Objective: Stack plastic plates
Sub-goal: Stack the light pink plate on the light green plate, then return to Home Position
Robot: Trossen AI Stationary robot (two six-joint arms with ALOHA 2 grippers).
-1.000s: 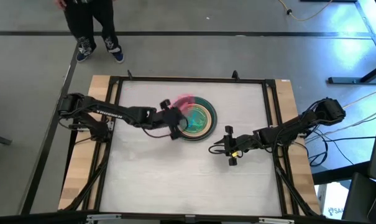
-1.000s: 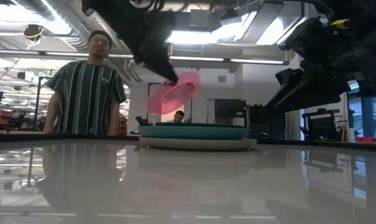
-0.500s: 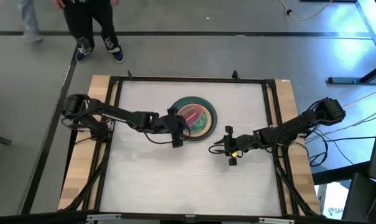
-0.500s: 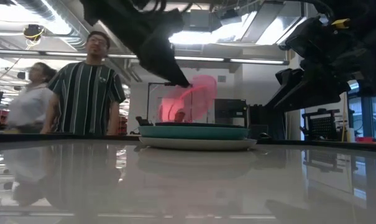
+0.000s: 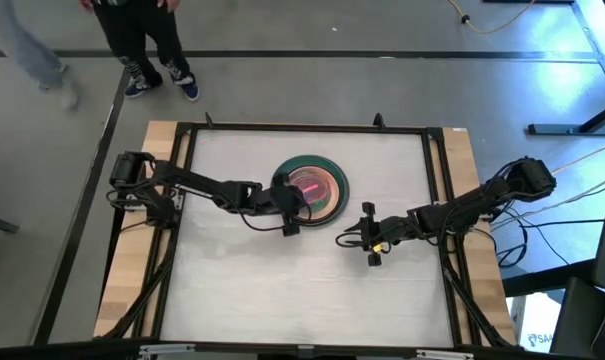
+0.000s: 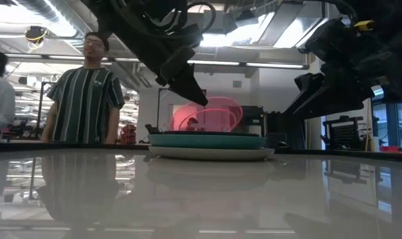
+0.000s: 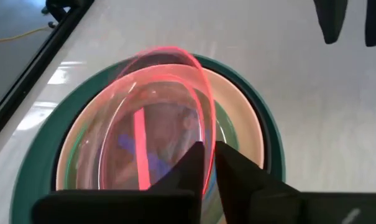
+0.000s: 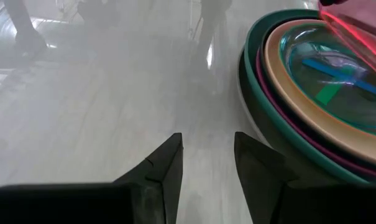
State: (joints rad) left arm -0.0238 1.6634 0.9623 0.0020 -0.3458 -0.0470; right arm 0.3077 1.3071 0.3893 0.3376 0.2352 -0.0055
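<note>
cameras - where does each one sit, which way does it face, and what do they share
High view: above the table, looking straight down; shows both arms, the left gripper at the stack, the right gripper waiting beside it.
Low view: at tabletop height, looking level into the room; arms hang from above, a person behind.
Left wrist view: looks past its own fingers pinching the pink plate.
Right wrist view: looks past its open fingers across the table.
All four share the stack.

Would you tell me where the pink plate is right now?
The pink plate is held tilted by the left gripper just above the plate stack, behind the table's centre in the high view.
</note>
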